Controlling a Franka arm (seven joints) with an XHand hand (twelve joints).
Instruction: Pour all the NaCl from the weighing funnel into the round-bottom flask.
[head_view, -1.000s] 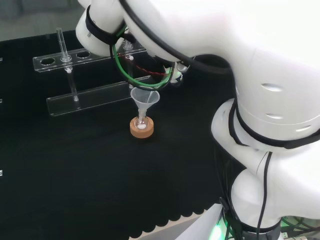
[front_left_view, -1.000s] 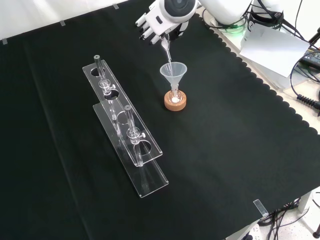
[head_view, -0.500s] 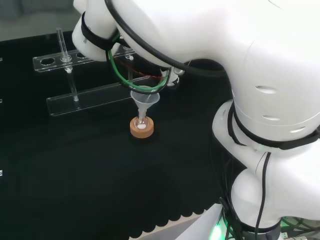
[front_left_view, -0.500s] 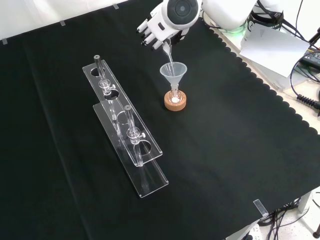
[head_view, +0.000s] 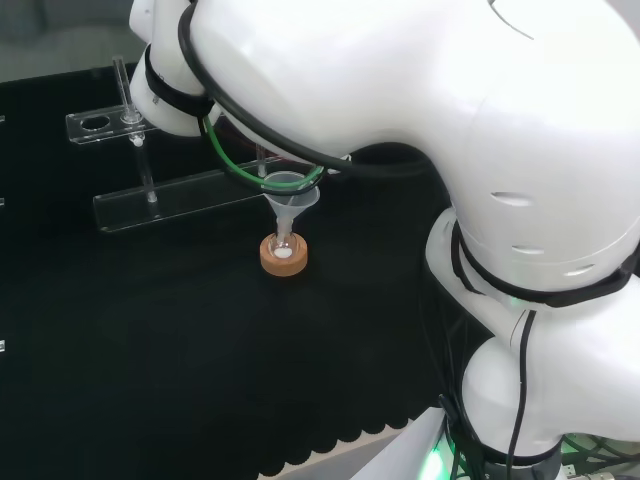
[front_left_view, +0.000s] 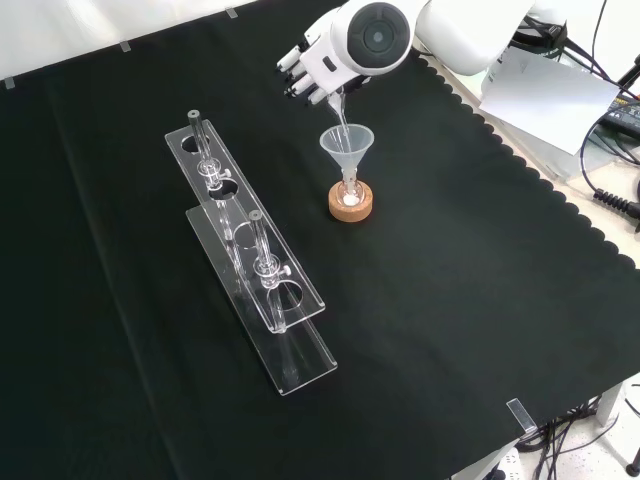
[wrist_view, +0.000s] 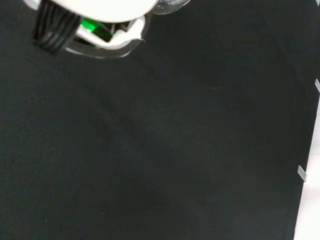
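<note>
Inside round-bottom flask (front_left_view: 350, 198), white powder (head_view: 285, 254)

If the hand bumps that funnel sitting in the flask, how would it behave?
The funnel would likely tip: its wide cone sits high on a narrow stem. It looks like thin, light plastic, so it would probably shift easily. The small flask only rests in its cork ring, so both might topple.

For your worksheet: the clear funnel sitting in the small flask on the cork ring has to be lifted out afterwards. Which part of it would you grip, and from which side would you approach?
Probably the funnel by its wide cone rim, coming down from above. It stands upright with its narrow stem inside the flask on the cork ring, so the stem is out of reach and a straight lift should clear the neck. In the front view the hand and its weighing funnel hang over it; they must move off first.
</note>
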